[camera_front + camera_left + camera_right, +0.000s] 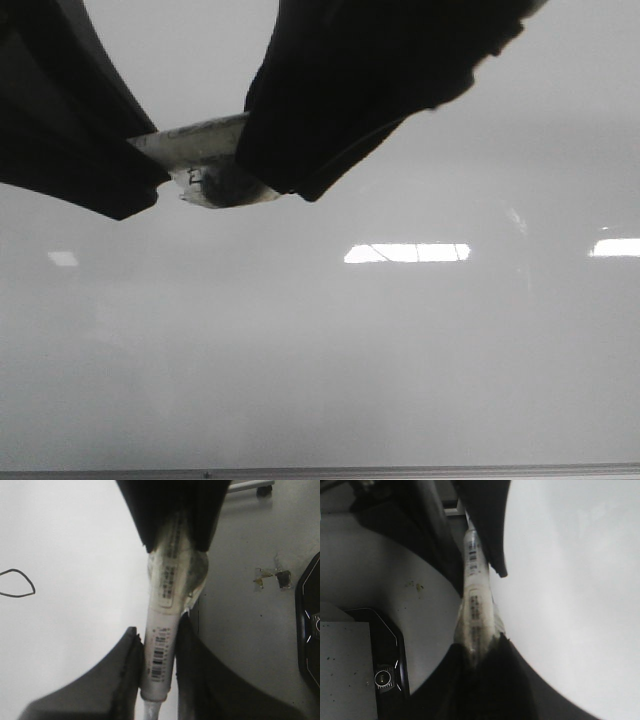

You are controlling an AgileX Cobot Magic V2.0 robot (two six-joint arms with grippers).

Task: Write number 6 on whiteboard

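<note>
1. While both arms are meeting over the whiteboard [400, 380], the left gripper [159, 680] is clenching a white marker [162, 645].
2. The right gripper [477, 655] is also grasping this marker.
3. A black loop of the number 6 [17, 583] is lying on the board, well apart from the marker.

The left tool [157, 675] shows as two matte black fingers [120, 680], broad at the base and narrowing toward their tips, with slightly rough, fuzzy-looking inner edges. The right tool [480, 655] is the same flat black, its fingers [512, 680] bumpy-edged. In the front view both appear as large dark wedge shapes, the left at 10 o'clock, the right at 1 o'clock, the right one with a faint raised ridge along its lower edge. No cables, screws or markings can be made out.
</note>
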